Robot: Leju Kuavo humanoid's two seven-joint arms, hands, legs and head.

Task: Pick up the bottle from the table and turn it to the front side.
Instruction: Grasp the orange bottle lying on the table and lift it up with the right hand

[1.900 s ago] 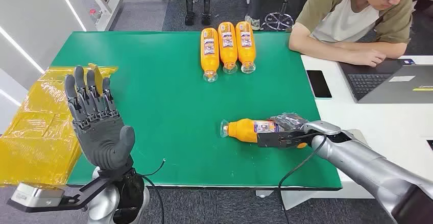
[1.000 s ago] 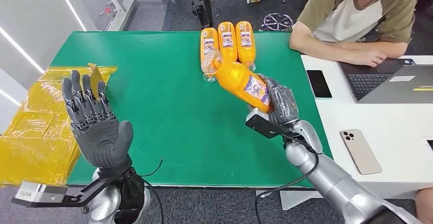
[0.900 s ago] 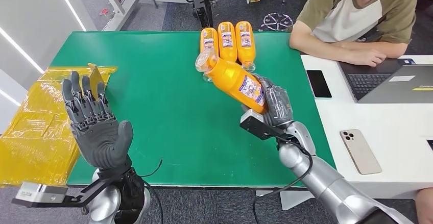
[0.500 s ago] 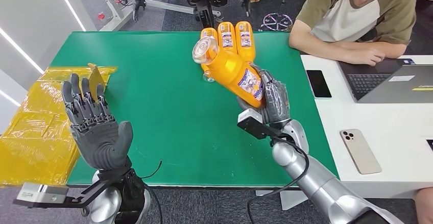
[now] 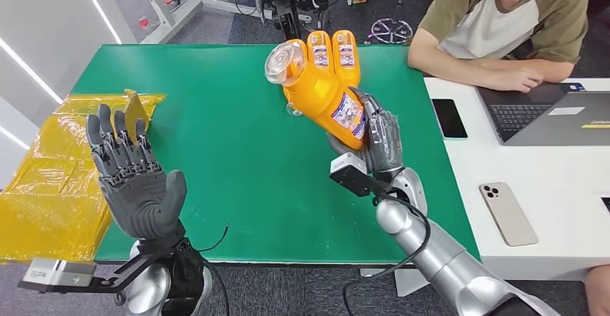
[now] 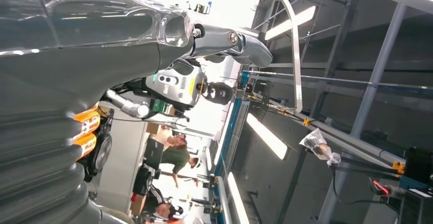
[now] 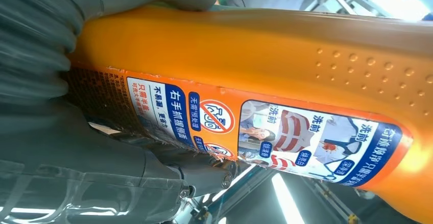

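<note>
Bottle [image 5: 320, 93] up off the table, tilted, gripped low by right hand [image 5: 378, 147]; left hand [image 5: 137, 186] spread, empty. I'd watch slip while twisting, top-heavy lean could lever it out

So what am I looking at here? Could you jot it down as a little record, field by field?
Right hand: the right hand holds an orange bottle lifted off the table, tilted, clear cap end up
Bottle label: faces the right wrist camera, printed with pictures and text
Left hand: the left hand is raised, fingers spread, holding nothing
Table: green table
Other bottles: more orange bottles lie in a row at the far edge, partly hidden by the held one
Left of table: cardboard box covered in yellow tape
Nearby: a person sits at a laptop
</note>
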